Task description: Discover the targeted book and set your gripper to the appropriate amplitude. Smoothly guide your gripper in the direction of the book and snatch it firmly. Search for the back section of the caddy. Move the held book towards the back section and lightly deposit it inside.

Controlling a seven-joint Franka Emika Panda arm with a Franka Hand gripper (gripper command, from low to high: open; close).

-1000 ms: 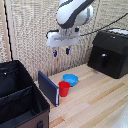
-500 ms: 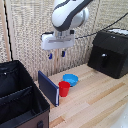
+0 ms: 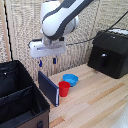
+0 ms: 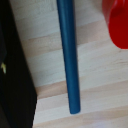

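Pale wooden boards form the tabletop (image 3: 95, 102), backed by a woven screen. One book (image 3: 48, 87) is seen standing upright on edge, directly below the gripper (image 3: 47, 62), whose two fingers are spread apart and empty. One red cup (image 3: 64, 89) stands just beside the book; one caddy (image 3: 20, 100) sits near. No writing can be read.

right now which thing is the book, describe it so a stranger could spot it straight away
Start at the big black fabric caddy on the exterior view's left. Standing upright on the wooden table just beside it is the book, below the gripper. It is a thin dark blue slab, taller than the red cup next to it.
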